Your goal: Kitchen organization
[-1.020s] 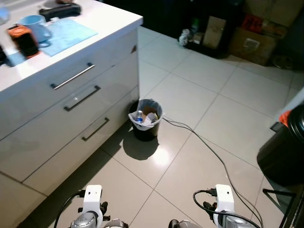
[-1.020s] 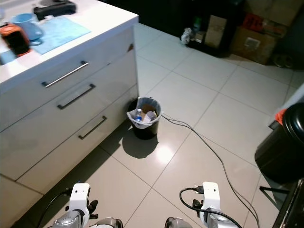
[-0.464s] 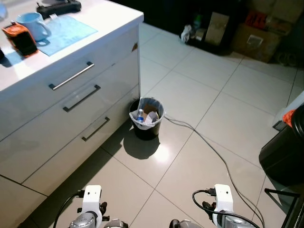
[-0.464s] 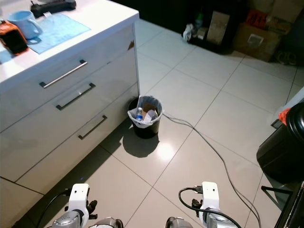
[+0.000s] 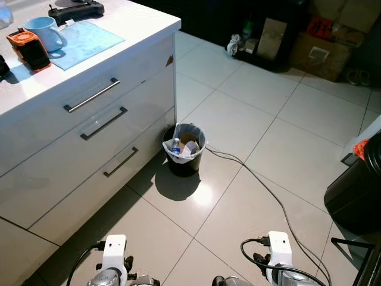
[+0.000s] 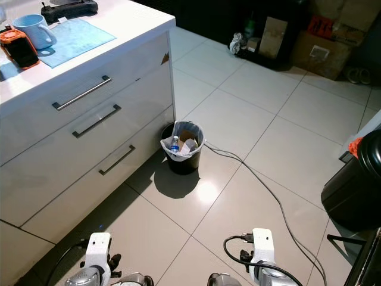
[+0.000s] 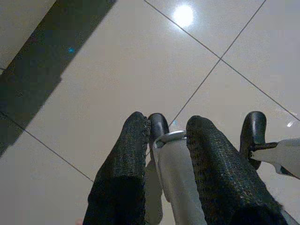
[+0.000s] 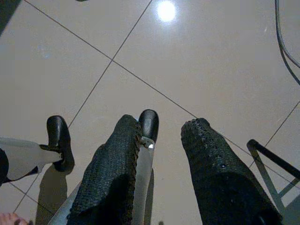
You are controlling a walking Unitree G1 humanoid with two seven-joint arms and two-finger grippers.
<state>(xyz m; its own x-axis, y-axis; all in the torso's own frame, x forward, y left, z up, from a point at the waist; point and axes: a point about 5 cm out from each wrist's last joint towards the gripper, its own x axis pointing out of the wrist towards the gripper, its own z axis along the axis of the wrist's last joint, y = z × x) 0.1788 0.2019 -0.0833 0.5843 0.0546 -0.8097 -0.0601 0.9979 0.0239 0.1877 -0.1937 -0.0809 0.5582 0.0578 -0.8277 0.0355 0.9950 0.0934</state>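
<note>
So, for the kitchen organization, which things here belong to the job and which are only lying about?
Likely the job:
blue mug
orange and black device
blue cloth
white counter
drawers

Just lying about:
waste bin
grey cable
cardboard boxes
black bin

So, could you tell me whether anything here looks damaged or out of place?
Yes: the white counter has a brown chip at its corner edge, and a grey cable trails loose across the floor beside the small bin.
</note>
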